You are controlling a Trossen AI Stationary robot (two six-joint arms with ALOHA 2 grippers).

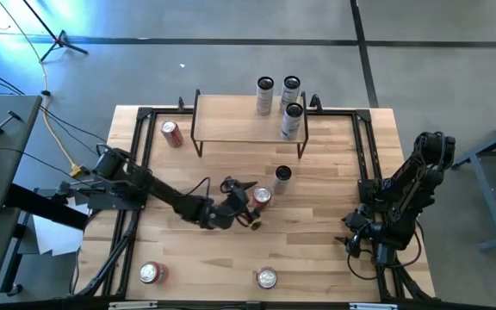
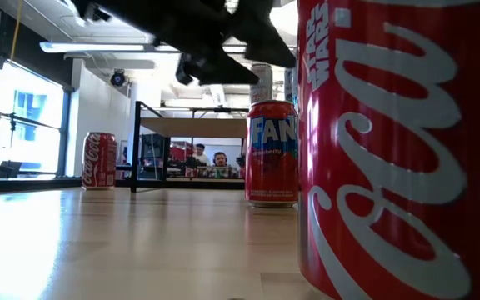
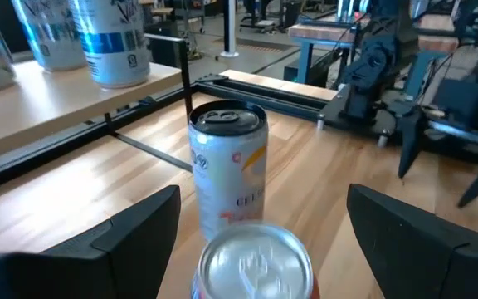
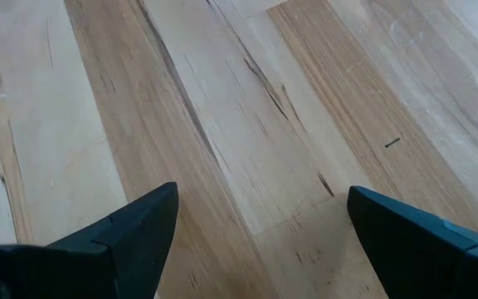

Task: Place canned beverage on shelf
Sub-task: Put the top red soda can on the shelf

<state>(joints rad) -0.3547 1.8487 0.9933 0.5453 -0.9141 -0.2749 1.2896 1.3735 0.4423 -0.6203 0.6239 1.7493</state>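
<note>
Shelf (image 1: 239, 129) at table's 12 o'clock, three tall cans (image 1: 291, 120) on its right end. Left gripper (image 1: 250, 207) mid-table, fingers spread wide, above a red Fanta can (image 1: 262, 197), not clamped. Right gripper (image 1: 357, 244) at 4 o'clock, fingers apart, holding nothing.

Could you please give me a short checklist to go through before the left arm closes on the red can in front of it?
1. Left gripper open, a finger on each side of the red can: not yet.
2. Can upright, top facing up: ok.
3. Gripper low enough to grip the can's body: not yet.
4. White and orange can just beyond the red one, apart from the fingers: ok, but close.
5. Free space on the shelf: ok; its three cans stand at the right end, the left part is bare.
6. Right gripper open over bare table, away from the left arm: ok.
</note>
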